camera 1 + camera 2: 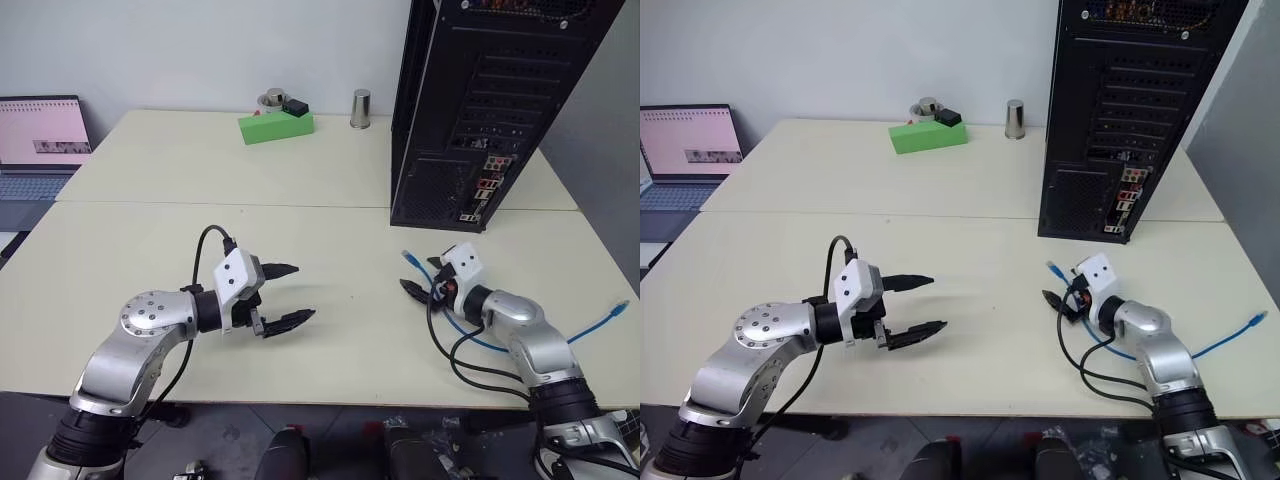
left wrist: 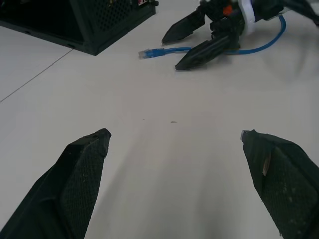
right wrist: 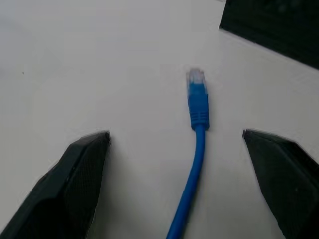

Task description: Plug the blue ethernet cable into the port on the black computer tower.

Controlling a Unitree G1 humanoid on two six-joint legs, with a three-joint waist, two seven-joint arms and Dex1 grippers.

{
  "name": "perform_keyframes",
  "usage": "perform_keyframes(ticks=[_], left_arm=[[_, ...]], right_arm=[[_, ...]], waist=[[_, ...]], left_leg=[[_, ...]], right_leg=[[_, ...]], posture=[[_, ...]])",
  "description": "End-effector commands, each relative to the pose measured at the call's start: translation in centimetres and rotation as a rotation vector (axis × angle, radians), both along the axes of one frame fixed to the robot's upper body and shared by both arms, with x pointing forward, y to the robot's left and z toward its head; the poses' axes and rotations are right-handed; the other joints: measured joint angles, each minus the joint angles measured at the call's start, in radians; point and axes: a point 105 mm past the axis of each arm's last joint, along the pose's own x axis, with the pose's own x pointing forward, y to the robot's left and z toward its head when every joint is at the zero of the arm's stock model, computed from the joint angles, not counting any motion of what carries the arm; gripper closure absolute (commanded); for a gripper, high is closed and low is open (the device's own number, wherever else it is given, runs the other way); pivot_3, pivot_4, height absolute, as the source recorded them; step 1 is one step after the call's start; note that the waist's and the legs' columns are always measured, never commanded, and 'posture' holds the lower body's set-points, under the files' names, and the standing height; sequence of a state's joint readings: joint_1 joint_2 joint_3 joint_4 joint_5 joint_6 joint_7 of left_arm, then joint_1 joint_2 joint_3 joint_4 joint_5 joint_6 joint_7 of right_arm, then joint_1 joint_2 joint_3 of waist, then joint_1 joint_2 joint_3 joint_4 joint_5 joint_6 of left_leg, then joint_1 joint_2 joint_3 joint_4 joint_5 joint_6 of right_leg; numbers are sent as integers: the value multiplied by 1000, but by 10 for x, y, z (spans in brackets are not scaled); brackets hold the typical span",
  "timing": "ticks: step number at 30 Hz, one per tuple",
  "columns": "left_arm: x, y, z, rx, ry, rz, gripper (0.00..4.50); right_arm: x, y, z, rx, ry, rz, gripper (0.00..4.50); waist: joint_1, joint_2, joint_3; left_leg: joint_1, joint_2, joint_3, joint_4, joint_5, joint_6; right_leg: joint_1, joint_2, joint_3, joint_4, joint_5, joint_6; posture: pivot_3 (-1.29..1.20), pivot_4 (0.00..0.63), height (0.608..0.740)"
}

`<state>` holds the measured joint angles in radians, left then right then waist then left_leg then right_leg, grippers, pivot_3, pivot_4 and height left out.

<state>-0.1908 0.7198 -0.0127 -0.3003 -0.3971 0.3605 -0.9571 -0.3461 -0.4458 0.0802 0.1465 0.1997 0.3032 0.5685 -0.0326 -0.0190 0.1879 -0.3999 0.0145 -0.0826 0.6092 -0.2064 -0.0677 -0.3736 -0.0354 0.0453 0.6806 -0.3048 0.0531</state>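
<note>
A: Count, task things first. One blue ethernet cable, lying flat on the tabletop at lower right of the head frame. Two plug ends visible: one near centre-right, just ahead of the right pincer; the other at the far right edge.

B: One black computer tower, upright, upper right of frame, rear face toward the camera: vent grille, slot covers, small coloured connectors low down. The near plug lies on the tabletop apart from the tower's base.

A: Pincers, two. Right one spread wide, nothing between its fingers; in its wrist view the cable runs up the middle between the fingers, touching neither.

B: Left pincer, lower left of centre, also spread wide and empty, above bare tabletop, pointing toward the right one.

A: Background: one green block at upper centre with two small items on top, too small to identify. One metal cup just right of it. One laptop at the upper left edge, screen lit.
</note>
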Motion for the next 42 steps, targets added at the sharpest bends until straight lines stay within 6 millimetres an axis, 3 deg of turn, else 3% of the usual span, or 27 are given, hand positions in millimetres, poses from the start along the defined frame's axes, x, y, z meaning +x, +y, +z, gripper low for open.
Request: perform_keyframes(ticks=[1, 18, 23, 29, 41, 42], left_arm=[[1, -2, 7, -6, -42, -12, 0], [19, -7, 3, -20, -34, -21, 0], [24, -12, 1, -1, -23, -78, 0], [27, -24, -3, 50, -14, -197, 0], [19, -38, -9, 118, 15, -405, 0], [20, -38, -9, 117, 19, -406, 179]], right_arm=[[0, -10, 5, -6, -19, -30, 482], [-7, 0, 24, -5, -40, 53, 4486], [-23, 29, 41, -19, -50, 252, 4486], [-63, 74, 52, -44, 11, 561, 4486], [-80, 88, 53, -76, 79, 687, 4486], [-80, 88, 53, -76, 79, 689, 4496]], waist=[[0, 0, 0], [0, 0, 0], [-1, 0, 0], [-1, 0, 0], [-2, 0, 0], [-2, 0, 0]], left_leg=[[0, 0, 0, 0, 0, 0], [0, 0, 0, 0, 0, 0], [0, 0, 0, 0, 0, 0], [0, 0, -1, 0, 0, 0], [-1, 0, -1, 1, 0, 0], [-1, 0, -1, 1, 0, 0]], right_leg=[[0, 0, 0, 0, 0, 0], [0, 0, 0, 0, 0, 0], [0, 0, 0, 0, 0, 0], [0, 1, -1, 0, 0, 0], [0, 1, -1, 0, 0, 0], [0, 1, -1, 0, 0, 0]], posture=[[0, 150, 740], [0, 150, 740], [0, 150, 740], [0, 150, 740], [0, 150, 740], [0, 150, 740]])
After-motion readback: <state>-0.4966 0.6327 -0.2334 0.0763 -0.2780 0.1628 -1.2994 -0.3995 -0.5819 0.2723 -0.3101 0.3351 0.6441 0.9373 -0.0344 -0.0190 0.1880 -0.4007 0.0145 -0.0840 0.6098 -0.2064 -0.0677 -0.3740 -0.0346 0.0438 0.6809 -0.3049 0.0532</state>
